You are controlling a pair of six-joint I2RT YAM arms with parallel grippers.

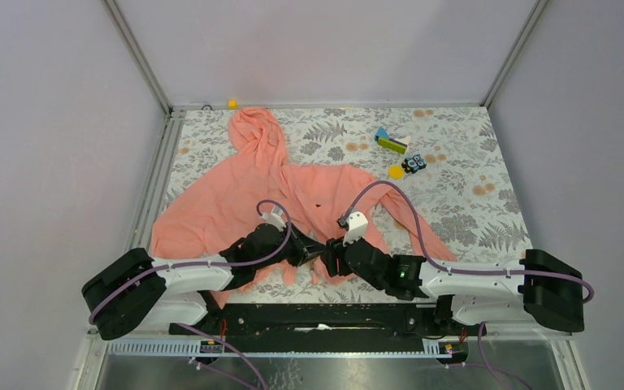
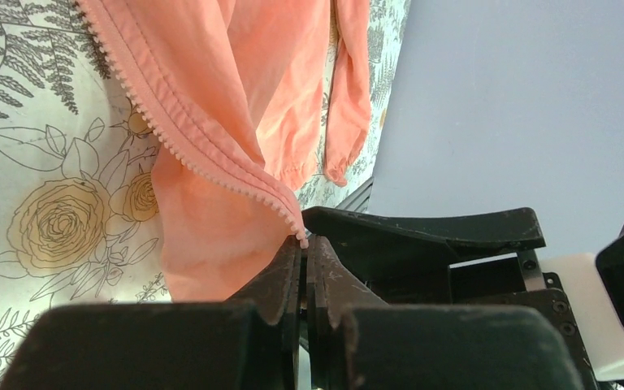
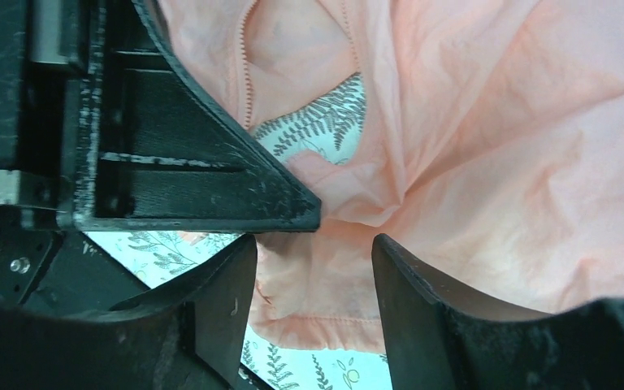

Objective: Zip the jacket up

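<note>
Left gripper (image 2: 305,241) was clamped on the jacket (image 2: 211,81) by its zipper end, tip hidden from me; right gripper (image 3: 315,244) gaped over the hem.

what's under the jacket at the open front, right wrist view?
The fern-print tablecloth shows through the gap between the two zipper edges of the jacket. Elsewhere the fabric covers it, so anything beneath cannot be seen.

Plain lilac walls (image 1: 49,122) — 3 panels (metal-framed) — enclose a fern-and-rose-print tabletop (image 1: 471,203).
</note>
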